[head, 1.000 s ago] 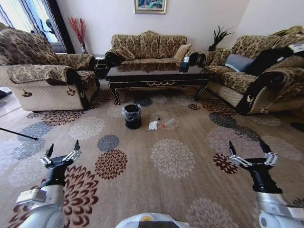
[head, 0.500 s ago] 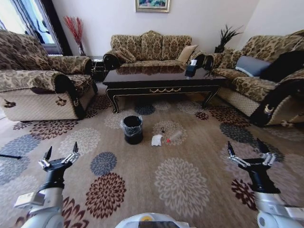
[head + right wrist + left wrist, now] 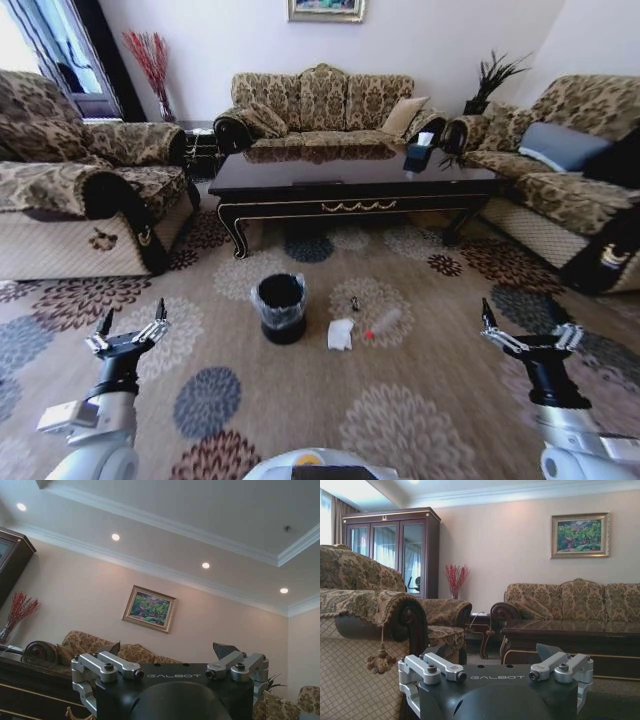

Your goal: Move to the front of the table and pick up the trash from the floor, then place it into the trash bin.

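Note:
The dark brown table (image 3: 350, 190) with gold ornament stands ahead of me, also visible in the left wrist view (image 3: 570, 630). On the patterned carpet before it stands the black trash bin (image 3: 281, 308) with a plastic liner. Right of the bin lies the trash: a crumpled white tissue (image 3: 341, 334), a small clear bottle with a red cap (image 3: 382, 324) and a tiny dark scrap (image 3: 354, 302). My left gripper (image 3: 132, 326) hangs open at the lower left, empty. My right gripper (image 3: 523, 321) hangs open at the lower right, empty. Both are well short of the trash.
Patterned sofas ring the table: one at the left (image 3: 80, 200), one behind (image 3: 320, 105), one at the right (image 3: 570, 180). A tissue box (image 3: 421, 152) sits on the table's right end. Open carpet lies between me and the bin.
The whole view has shifted: the table, bin and trash now appear closer and lower in the head view as I drive forward. Both arms keep the same pose.

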{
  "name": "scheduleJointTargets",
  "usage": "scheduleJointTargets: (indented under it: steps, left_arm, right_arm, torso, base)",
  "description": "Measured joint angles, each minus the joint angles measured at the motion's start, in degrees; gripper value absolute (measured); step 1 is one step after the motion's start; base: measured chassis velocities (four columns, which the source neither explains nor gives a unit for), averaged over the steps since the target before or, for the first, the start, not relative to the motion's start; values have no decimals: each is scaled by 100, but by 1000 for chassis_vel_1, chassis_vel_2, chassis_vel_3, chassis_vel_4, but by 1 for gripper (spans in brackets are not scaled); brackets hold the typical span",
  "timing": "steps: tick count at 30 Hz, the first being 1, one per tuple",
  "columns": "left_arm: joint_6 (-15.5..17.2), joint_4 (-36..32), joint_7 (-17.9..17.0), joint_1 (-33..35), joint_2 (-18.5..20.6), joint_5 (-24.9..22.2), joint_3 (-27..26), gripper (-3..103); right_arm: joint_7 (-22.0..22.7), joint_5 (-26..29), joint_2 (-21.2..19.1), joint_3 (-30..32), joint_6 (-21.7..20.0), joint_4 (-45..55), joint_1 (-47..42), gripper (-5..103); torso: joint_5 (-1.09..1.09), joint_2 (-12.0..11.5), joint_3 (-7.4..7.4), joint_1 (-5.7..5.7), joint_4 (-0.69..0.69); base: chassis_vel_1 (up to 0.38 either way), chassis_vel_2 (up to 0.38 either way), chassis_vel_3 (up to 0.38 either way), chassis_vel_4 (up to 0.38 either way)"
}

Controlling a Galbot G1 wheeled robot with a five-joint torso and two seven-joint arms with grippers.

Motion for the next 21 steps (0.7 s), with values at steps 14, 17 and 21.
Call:
scheduleJointTargets:
  steps: [14,17,21]
  left_arm:
    - [83,53,-84,-42,10,6,-11,100]
    - [307,82,-290,-160,45,-53,2,100]
    - [942,15,-701,-370,269,-556,44,100]
  right_arm:
    - [1,-48,14,-34,19,-47,38,100]
    - [6,-52,10,-36,19,-56,39,100]
    - [8,-71,1,-53,40,-86,37,100]
  torso:
    - [-1,5,-2,-3,0]
    - [-1,5,-2,-3,-1]
    - [-3,4,2,-1,1]
  base:
    - [-90,98,87,-79]
    - [12,-25,-13,9]
    - [0,0,0,0]
